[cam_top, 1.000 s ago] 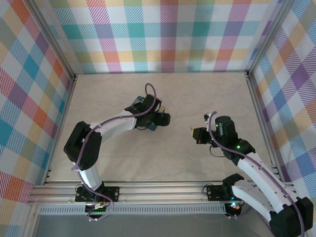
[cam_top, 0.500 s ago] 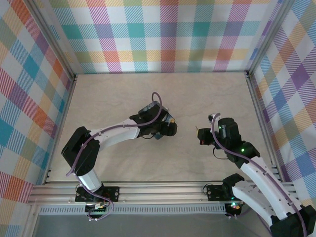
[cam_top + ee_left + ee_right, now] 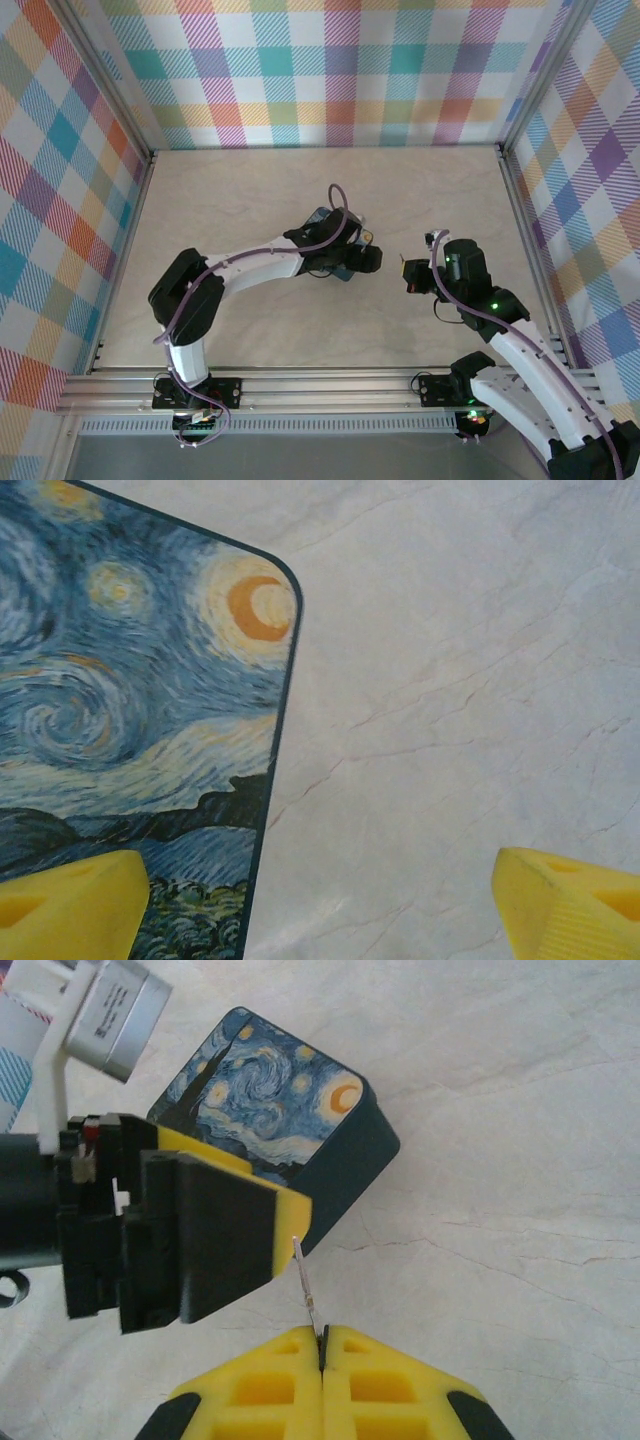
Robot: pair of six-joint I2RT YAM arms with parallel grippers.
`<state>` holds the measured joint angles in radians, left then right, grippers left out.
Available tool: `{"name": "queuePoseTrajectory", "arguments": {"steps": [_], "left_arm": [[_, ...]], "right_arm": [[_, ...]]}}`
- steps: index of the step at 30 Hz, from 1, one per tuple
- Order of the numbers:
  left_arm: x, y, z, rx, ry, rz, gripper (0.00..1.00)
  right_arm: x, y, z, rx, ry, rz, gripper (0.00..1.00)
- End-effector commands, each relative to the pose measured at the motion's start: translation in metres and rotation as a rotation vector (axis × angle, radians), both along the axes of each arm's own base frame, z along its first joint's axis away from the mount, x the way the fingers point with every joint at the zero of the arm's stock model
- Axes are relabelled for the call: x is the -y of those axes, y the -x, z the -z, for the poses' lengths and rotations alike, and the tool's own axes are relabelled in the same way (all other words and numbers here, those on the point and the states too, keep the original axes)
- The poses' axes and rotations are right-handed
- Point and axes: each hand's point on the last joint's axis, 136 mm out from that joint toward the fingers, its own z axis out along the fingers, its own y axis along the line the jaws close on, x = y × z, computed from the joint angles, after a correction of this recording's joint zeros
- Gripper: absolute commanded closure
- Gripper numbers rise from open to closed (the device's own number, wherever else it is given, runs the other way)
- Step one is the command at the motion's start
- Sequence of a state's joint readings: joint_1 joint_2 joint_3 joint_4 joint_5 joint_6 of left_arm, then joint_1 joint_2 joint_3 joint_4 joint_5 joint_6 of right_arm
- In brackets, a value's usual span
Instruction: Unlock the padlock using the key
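At the bottom of the right wrist view the right gripper (image 3: 322,1345) is clenched on the thin silvery key (image 3: 306,1282), which points up toward the starry-night tin (image 3: 262,1110), while the left gripper (image 3: 320,910) stands released, its yellow fingers (image 3: 70,905) wide apart, one overlapping the tin at lower left.
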<state>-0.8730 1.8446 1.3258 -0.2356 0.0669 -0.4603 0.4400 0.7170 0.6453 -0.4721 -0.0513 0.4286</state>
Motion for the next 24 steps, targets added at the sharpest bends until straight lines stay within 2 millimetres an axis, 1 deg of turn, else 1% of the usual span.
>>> {"name": "queuePoseTrajectory", "arguments": {"steps": [1, 4, 5, 6, 11, 17, 24], "left_arm": [[0.013, 0.009, 0.019, -0.068, -0.019, 0.035, 0.10], [0.021, 0.005, 0.015, -0.057, -0.006, 0.048, 0.10], [0.018, 0.007, 0.017, -0.072, -0.027, 0.049, 0.10], [0.018, 0.006, 0.016, -0.066, -0.029, 0.050, 0.10], [0.016, 0.006, 0.001, -0.042, -0.020, 0.049, 0.10], [0.006, 0.004, -0.031, 0.015, -0.004, 0.034, 0.08], [-0.017, 0.000, -0.068, 0.070, 0.036, 0.009, 0.07]], "right_arm": [[0.003, 0.000, -0.014, 0.039, 0.011, 0.001, 0.97], [0.004, 0.001, -0.015, 0.042, 0.012, 0.002, 0.97], [0.004, 0.002, -0.015, 0.042, 0.015, 0.003, 0.97], [0.005, 0.003, -0.014, 0.041, 0.016, 0.005, 0.97], [0.006, 0.003, -0.013, 0.042, 0.023, 0.006, 0.97], [0.005, 0.002, -0.011, 0.037, 0.022, 0.004, 0.97], [0.001, 0.002, -0.010, 0.029, 0.010, -0.012, 0.97]]}}
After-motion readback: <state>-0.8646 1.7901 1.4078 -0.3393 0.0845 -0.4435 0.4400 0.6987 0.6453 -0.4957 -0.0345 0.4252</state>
